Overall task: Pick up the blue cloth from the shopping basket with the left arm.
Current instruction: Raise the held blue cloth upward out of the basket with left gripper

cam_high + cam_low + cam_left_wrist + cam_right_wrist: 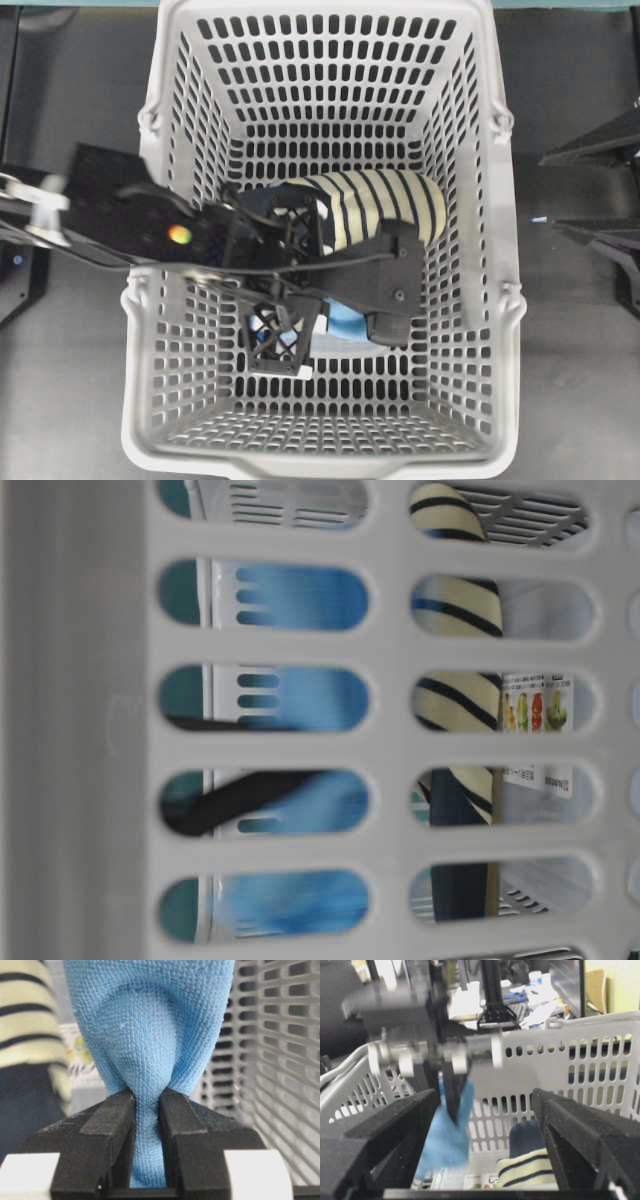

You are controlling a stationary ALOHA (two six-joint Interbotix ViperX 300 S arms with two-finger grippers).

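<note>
We see left gripper (147, 1110) pinching blue cloth (150, 1035), waffle-knit microfibre bunched into pleat, inside slotted grey shopping basket (480, 250); overhead, arm hides most cloth; right gripper (485, 1125) gaping, unladen

Seen from above, the left arm (150, 225) reaches from the left edge of the frame over the rim of the light grey shopping basket (480, 300), which stands on a dark tabletop (570, 380). Its black lattice-framed left gripper (300, 330) sits low inside the basket, largely covering the blue cloth (345, 322), of which only a small sky-blue patch shows beneath the black hardware. A rolled navy and cream striped garment (375, 205) lies just beyond the gripper, across the middle of the basket floor.
</note>
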